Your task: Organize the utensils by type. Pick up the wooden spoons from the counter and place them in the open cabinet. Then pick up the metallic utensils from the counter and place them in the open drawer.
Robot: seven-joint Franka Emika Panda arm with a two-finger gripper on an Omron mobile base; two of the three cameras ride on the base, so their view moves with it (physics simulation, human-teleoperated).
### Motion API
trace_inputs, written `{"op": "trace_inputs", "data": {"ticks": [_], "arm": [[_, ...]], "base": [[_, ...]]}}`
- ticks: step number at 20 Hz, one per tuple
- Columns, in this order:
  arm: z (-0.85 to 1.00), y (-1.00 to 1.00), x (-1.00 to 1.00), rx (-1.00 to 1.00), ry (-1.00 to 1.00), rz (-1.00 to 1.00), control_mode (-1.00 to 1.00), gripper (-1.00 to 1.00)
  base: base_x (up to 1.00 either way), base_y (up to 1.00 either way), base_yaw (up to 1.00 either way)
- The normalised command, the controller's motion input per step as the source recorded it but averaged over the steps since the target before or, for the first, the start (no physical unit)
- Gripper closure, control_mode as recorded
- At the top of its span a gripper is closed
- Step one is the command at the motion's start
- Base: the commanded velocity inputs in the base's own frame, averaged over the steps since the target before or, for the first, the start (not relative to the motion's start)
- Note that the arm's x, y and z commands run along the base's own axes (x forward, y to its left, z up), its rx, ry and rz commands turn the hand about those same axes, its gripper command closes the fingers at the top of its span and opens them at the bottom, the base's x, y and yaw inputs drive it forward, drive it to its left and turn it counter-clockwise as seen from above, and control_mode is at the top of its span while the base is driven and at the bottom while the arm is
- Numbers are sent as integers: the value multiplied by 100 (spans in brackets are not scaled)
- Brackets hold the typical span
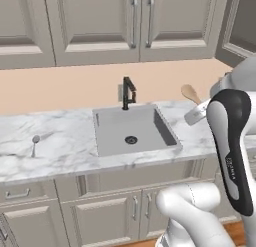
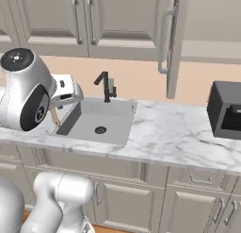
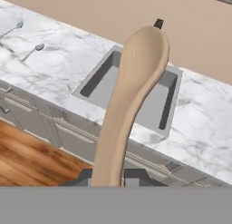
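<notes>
Clamped between the gripper's [image 3: 108, 175] nearly closed fingers, a tan wooden spoon [image 3: 131, 96] rises handle-down over the sink [image 1: 132, 128], lifted clear of the marble counter [image 1: 55, 151], presumably for carrying to the open cabinet [image 2: 172, 43] at the right. Two slim metal spoons [image 3: 34, 50] lie together on the counter left of the sink, awaiting the drawer. The brand lettering "FRANKA" is legible on the robot arm.

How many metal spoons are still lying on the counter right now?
2. In the hand view, both lie left of the sink on the counter: the first metal spoon farther away, the second metal spoon nearer the front edge. More may be outside the views.
</notes>
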Motion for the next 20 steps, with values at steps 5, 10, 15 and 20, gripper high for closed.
{"op": "trace_inputs", "data": {"ticks": [5,10,15,20], "arm": [[0,0,0,0,0,0,100,100],[0,0,0,0,0,0,100,100],[0,0,0,0,0,0,100,100],[0,0,0,0,0,0,100,100]], "base": [[-66,-46,0],[-39,-47,0],[-10,-73,0],[-19,-85,0]]}}
